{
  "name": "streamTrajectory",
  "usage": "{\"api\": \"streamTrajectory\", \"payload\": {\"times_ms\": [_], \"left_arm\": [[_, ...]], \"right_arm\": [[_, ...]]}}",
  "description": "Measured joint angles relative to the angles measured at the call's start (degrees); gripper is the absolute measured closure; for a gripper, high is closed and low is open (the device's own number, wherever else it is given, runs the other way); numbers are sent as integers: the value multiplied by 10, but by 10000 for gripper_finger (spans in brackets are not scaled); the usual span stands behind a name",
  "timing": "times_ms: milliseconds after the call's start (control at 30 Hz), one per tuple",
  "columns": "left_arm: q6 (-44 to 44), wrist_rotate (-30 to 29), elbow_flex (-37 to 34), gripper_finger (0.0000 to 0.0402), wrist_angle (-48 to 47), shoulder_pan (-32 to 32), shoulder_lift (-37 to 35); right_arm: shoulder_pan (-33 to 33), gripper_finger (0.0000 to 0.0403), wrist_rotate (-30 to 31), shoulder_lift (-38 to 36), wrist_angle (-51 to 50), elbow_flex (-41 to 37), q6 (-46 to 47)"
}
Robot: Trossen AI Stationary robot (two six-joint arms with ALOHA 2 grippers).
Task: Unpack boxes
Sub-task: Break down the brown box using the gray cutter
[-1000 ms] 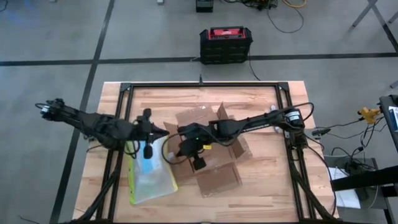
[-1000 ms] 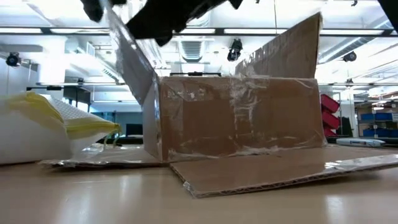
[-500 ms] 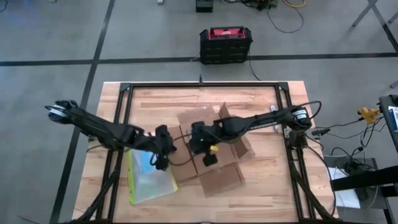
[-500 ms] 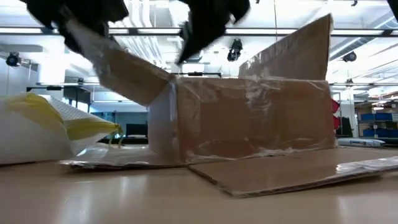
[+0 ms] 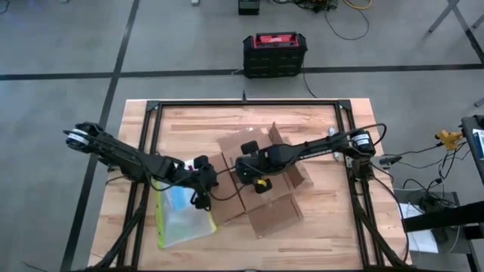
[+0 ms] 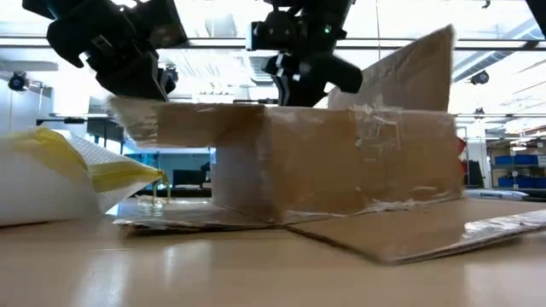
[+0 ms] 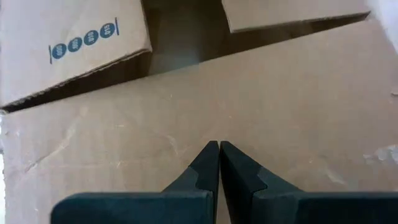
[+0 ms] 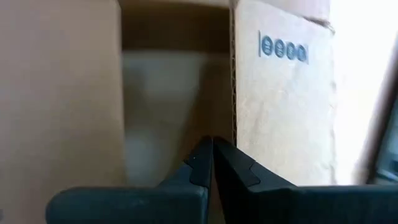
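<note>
The box (image 5: 257, 185) sits mid-frame on the counter (image 5: 302, 125). A second ago its left flap stood up; now the left gripper (image 5: 203, 175), pinched together, has pushed it flat. The right gripper (image 5: 248, 168), also together, hovers over the opening, which seems empty.

A wooden bench (image 5: 189, 121) carries an opened carton (image 5: 265, 193) with flaps spread, and a clear pouch (image 5: 181, 219) just beside it.

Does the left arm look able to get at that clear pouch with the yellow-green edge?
Probably yes. The pouch lies uncovered on the table right beside the left gripper, which is shut and pressing on the cardboard carton's flap; it would have to let go of that first.
</note>
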Motion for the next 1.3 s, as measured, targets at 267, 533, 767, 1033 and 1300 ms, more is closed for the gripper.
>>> {"api": "streamTrajectory", "payload": {"times_ms": [267, 533, 767, 1033, 1300], "left_arm": [[10, -2, 0, 401, 8, -2, -5], [41, -80, 1, 401, 25, -2, -10], [47, -84, 1, 401, 22, -2, -14], [45, -75, 2, 401, 27, -6, -14], [43, -75, 2, 401, 30, -25, -14]], "right_arm": [[-21, 403, 95, -3, 10, 6, -15], [-52, 403, 76, -6, 89, 17, -56], [-66, 403, -75, -12, 37, 17, 114], [-94, 403, -87, 25, 35, 13, 341], [-92, 403, -23, 24, 176, 11, 348]]}}
